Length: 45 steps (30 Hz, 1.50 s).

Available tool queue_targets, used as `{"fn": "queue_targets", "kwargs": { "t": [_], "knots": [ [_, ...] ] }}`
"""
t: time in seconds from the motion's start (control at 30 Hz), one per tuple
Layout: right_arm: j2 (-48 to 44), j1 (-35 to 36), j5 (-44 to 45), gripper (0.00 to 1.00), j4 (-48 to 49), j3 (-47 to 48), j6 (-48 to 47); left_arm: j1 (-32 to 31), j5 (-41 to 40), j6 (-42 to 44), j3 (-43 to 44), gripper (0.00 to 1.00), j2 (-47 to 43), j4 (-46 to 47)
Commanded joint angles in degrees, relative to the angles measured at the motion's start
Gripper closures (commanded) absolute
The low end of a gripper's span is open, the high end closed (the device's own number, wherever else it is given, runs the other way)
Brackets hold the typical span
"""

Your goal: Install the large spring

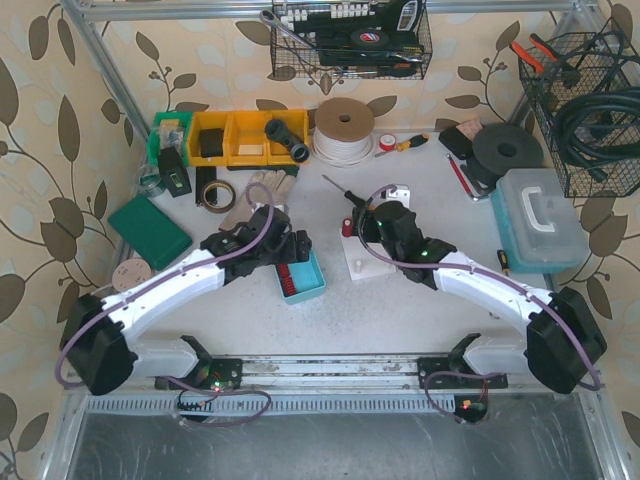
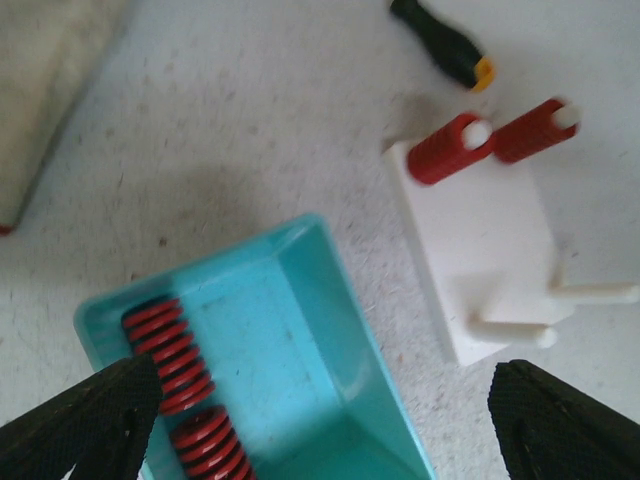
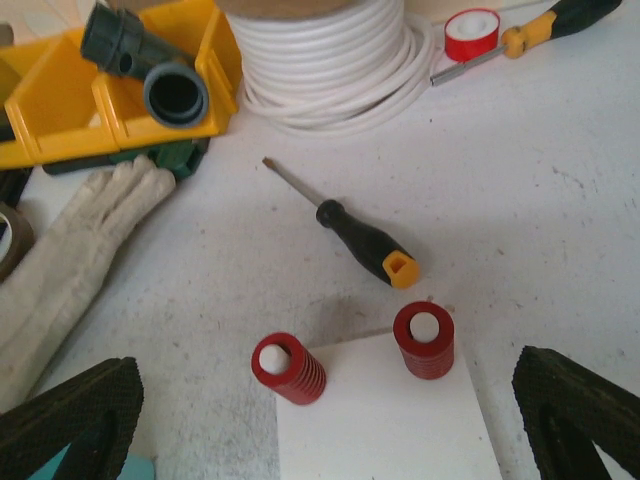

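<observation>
Nearest first: left tool [image 2: 320,385] spread wide, pinching nothing, hanging over the teal tray [image 2: 200,270], one finger [image 2: 80,425] out at each side. Down in that tray, two loose red springs [image 2: 168,355] lying end to end along the left wall, boxed in by the rim. Just beside the tray, not touching, the white base [image 2: 480,250] flat on the worktop [image 2: 250,120].

Over to the right tool [image 3: 325,400]: likewise spread wide, gripping nothing, poised above the far edge of the base. At the far edge of the base, two mounted red springs [image 3: 424,340] seated over pegs, white peg tips showing through their tops. At the other end, two bare pegs [image 2: 515,330]. All four springs the same red and close in girth; cannot tell which counts as the large one.

Just beyond the base, right in the approach lane, a black screwdriver [image 3: 360,240] lying flat, orange butt near the mounted pair, blade aimed away to the left. Off to the left of it, a pale glove [image 3: 70,260] sprawled on the worktop.

Further back: yellow bins [image 3: 60,100] with a grey pipe fitting [image 3: 150,65] resting across them, a white cable coil [image 3: 330,70], a red tape roll [image 3: 472,32] and a second screwdriver [image 3: 545,25] beside it.

Out wide in the top view, a clear plastic case [image 1: 540,220] on the right, a green pad [image 1: 150,230] on the left, and a wire basket [image 1: 350,40] up on the back wall.
</observation>
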Motion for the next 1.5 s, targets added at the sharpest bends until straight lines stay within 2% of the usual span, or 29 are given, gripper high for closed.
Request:
{"fn": "queue_targets", "kwargs": {
  "t": [0.0, 0.17, 0.37, 0.6, 0.73, 0.93, 1.27, 1.47],
  "knots": [
    [-2.77, -0.48, 3.93, 0.0, 6.33, -3.31, 2.25, -0.34, 1.76, -5.78, 5.21, 0.08, 4.79, -8.14],
    [-6.14, -2.03, 2.91, 0.0, 9.58, -6.27, 2.99, -3.42, -3.77, -9.02, 12.19, 0.14, 11.84, -14.66],
    [-6.29, -2.84, 0.32, 0.0, 11.28, -6.99, 3.09, -7.47, -12.69, -18.33, 16.05, 0.31, 20.26, -23.51],
    [-5.84, -3.14, -2.49, 0.02, 11.93, -6.84, 2.48, -10.45, -20.88, -25.95, 18.52, 0.44, 26.37, -27.76],
    [-5.67, -3.36, -3.4, 0.02, 12.34, -7.03, 2.75, -10.73, -22.75, -28.29, 19.91, 0.43, 29.69, -29.38],
    [-4.94, -3.89, -4.94, 0.02, 12.18, -6.81, 3.12, -10.71, -22.3, -28.59, 16.21, 0.43, 30.4, -21.94],
    [-4.1, -4.14, -6.56, 0.03, 10.94, -5.89, 3.19, -10.62, -23.15, -29.66, 13.64, 0.44, 31.36, -16.16],
    [-3.66, -4.11, -7.09, 0.03, 10.67, -5.62, 3.11, -10.65, -24.88, -31.25, 15.88, 0.44, 32.79, -20.26]
  ]
}}
